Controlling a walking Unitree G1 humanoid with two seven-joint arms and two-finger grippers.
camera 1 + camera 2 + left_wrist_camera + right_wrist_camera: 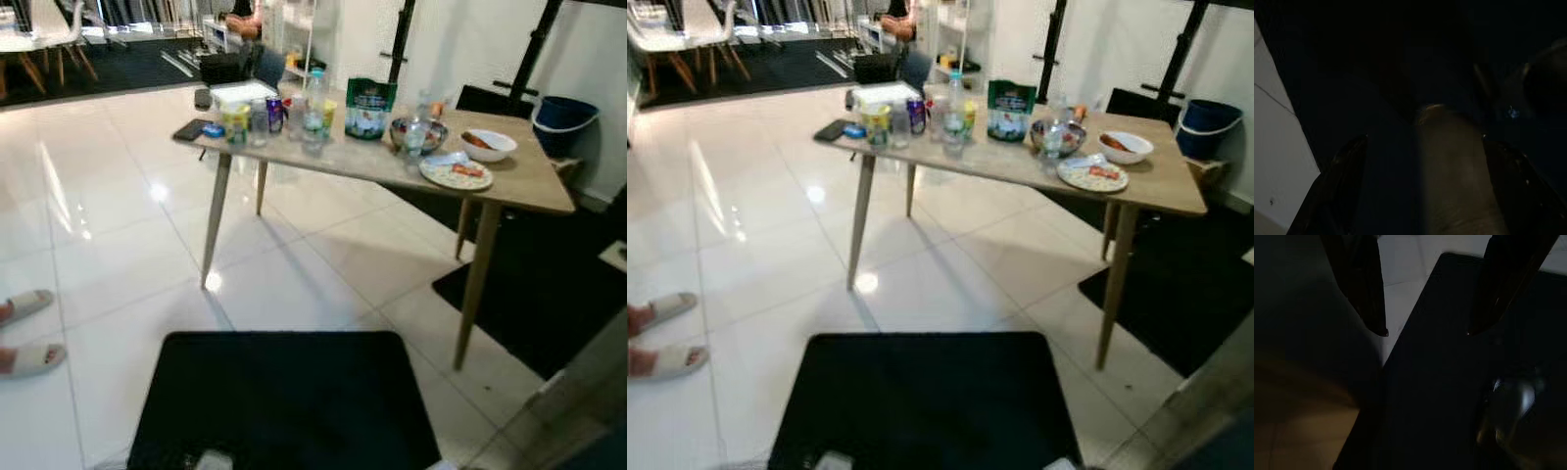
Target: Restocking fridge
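A wooden table (529, 191) stands ahead on the white tile floor, loaded with groceries. On it are a clear water bottle (314, 101), a purple drink can (274, 115), a yellow-lidded jar (235, 122), a green bag (369, 108), a glass bowl (417, 134), a white bowl (487, 145) and a plate of food (456, 173). My left gripper (1422, 188) hangs idle in the dark, fingers apart. My right gripper (1427, 333) hangs open over the black mat, nothing between its fingers.
A black mat (284, 397) lies right below me. A phone (190, 129) sits at the table's left corner. A person's sandalled feet (24, 333) show at the left edge. A blue bucket (563, 113) stands at the back right, chairs at the back left.
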